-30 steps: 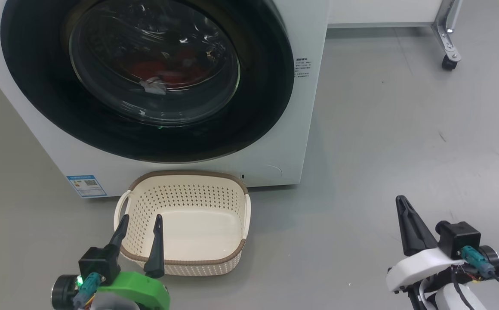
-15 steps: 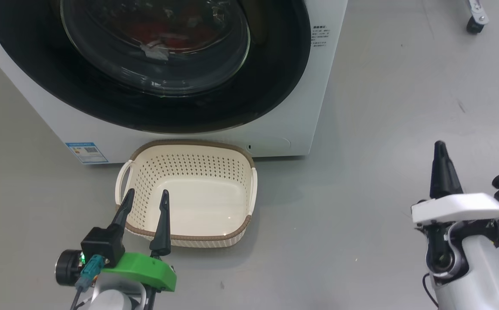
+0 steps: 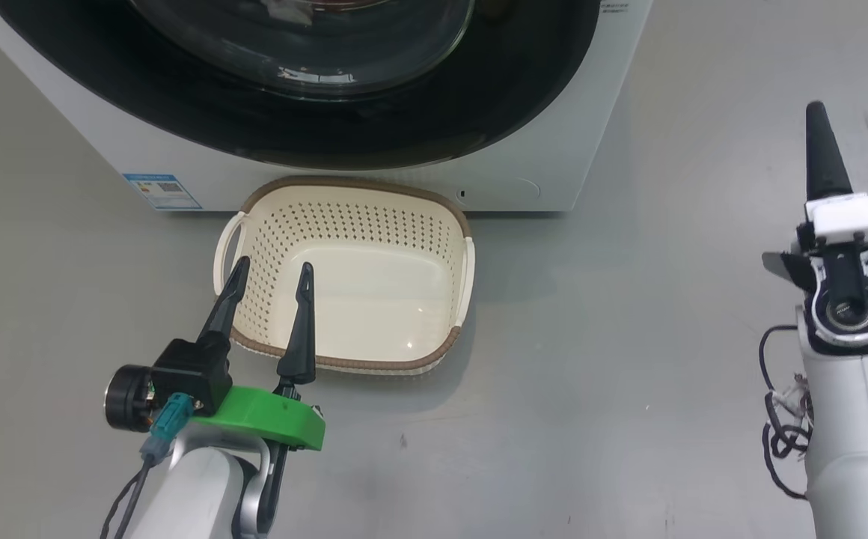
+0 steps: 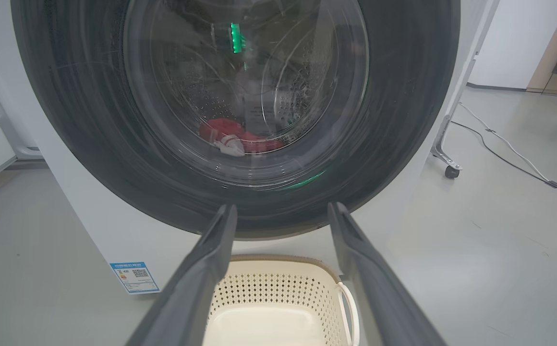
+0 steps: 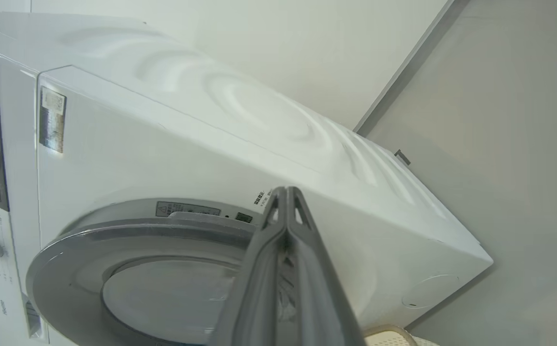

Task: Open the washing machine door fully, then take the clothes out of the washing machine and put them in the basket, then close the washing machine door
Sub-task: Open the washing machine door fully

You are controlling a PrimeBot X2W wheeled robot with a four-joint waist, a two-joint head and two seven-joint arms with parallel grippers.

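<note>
The washing machine door point(image 3: 404, 120) is cut off by the head view's top edge. Behind its glass, the clothes point(image 4: 254, 143) are a dim red heap under reflections. The basket point(image 4: 278, 288) runs off the left wrist view's bottom edge. Print on the label sticker point(image 3: 162, 190) is too small to read.

The right gripper point(image 3: 817, 123) has risen from four o'clock to two o'clock; the head camera dipped, shifting the washer point(image 3: 539, 176) toward twelve.

White washing machine point(image 3: 150, 161), glossy black rim on its door point(image 3: 419, 127), blue label sticker point(image 3: 162, 192); red clothes point(image 4: 230, 132) with a white patch; cream basket point(image 3: 359, 224) patterned with holes, brown rim, white handles; grey floor point(image 3: 628, 337)
</note>
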